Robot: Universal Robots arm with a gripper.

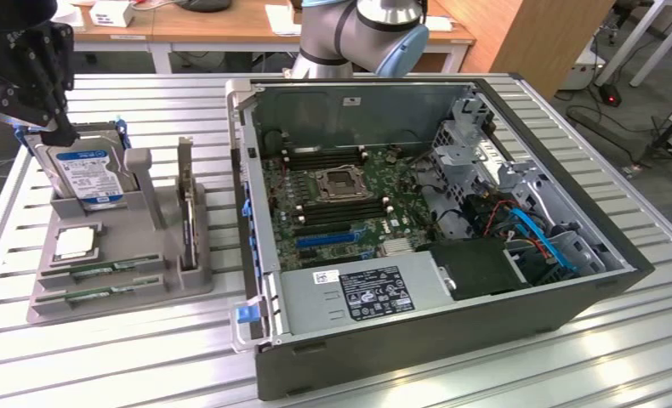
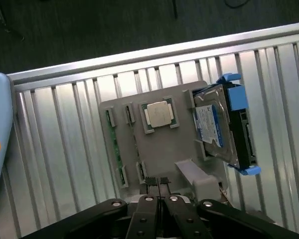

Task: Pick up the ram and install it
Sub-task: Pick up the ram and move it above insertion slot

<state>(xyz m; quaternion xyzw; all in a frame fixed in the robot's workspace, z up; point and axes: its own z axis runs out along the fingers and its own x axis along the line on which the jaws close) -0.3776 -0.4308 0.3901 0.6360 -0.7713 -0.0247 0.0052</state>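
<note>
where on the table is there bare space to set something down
Bare table slats lie in front of the grey holder, nearer the camera, and beyond the computer case on the exterior view's right. Crowded: the narrow strip between holder and case, and above the hard drive, where the gripper hangs.

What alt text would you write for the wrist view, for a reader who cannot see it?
The gripper, its jaws shut on nothing, hangs over a grey parts holder on a slatted metal table. The holder carries the ram, a square silver processor and a hard drive in a blue frame.
</note>
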